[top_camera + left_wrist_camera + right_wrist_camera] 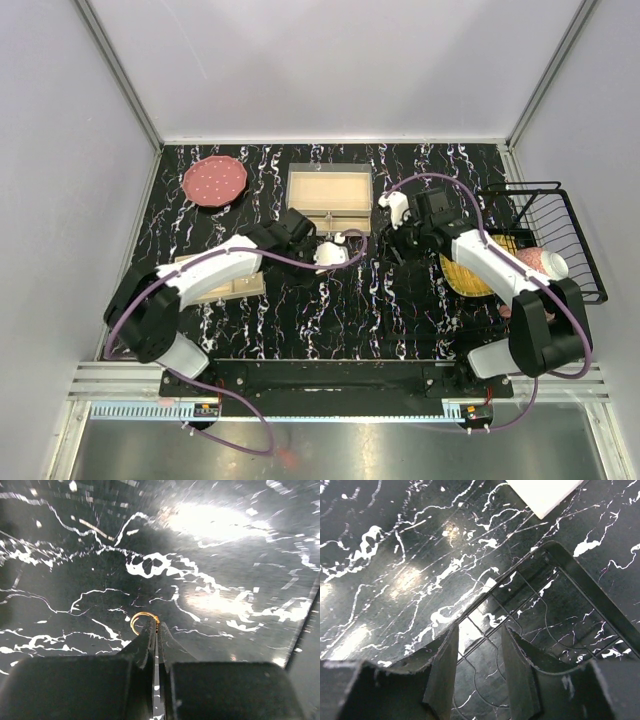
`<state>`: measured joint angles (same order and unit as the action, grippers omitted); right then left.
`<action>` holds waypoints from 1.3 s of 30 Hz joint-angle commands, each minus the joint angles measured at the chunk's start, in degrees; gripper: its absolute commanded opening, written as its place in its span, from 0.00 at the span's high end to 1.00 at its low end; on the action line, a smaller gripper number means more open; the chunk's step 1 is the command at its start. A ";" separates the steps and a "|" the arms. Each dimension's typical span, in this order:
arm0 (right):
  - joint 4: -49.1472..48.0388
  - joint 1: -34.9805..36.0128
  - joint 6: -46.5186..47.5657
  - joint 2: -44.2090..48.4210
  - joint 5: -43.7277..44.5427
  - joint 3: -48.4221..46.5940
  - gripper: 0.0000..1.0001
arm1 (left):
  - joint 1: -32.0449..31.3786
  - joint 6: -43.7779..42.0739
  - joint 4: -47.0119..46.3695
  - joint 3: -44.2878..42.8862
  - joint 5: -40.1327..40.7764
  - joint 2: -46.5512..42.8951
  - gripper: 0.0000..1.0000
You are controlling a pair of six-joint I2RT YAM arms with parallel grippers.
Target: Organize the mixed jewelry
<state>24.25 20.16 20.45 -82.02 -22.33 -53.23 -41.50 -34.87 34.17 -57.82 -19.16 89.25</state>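
— Where was the jewelry found?
— One orange-gold ring (133, 622) was seen pinched at its near edge between the tips of the left claw (155, 628), which were closed tight on it.
— Was it lifted clear?
— Yes, it was. Only the black, white-veined worktop (235, 550) was seen behind it. No other rings could be made out from above. There the left claw was placed just in front of the beige tray (329, 172), near the middle of the worktop.
— And the other arm?
— The right claw (480, 635) was held open, its jaws spread apart above a black wire frame (580, 575) that lay on the worktop.
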 commanded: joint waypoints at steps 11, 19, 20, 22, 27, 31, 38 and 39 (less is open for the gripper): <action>12.22 -0.83 5.57 10.12 -22.75 -17.14 0.51 | 2.12 0.50 25.66 -27.49 -37.86 -8.57 1.00; 12.84 6.28 9.52 15.83 -22.07 -21.83 0.47 | 5.54 5.86 29.11 -37.00 -51.05 -6.11 1.00; 12.49 7.34 9.87 16.27 -20.49 -21.48 0.47 | 5.81 6.48 29.19 -37.53 -51.94 -5.67 1.00; 11.18 9.89 10.31 17.06 -19.51 -21.04 0.47 | 6.25 7.53 29.20 -38.33 -53.26 -5.41 1.00; 9.76 13.75 12.60 18.38 -17.58 -20.33 0.45 | 8.44 9.29 29.11 -38.51 -56.16 -4.79 1.00; 10.56 16.31 13.30 17.16 -17.14 -22.26 0.41 | 9.42 10.17 29.11 -37.89 -57.22 -4.44 1.00; 12.40 20.09 12.25 13.64 -18.28 -26.66 0.39 | 9.59 11.49 27.79 -35.61 -57.13 -5.67 1.00; 12.66 20.44 12.51 13.20 -18.10 -27.01 0.39 | 9.59 11.75 27.70 -35.52 -57.13 -5.49 1.00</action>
<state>36.47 38.98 32.58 -67.72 -40.73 -76.93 -32.12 -24.05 63.31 -93.69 -72.82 84.73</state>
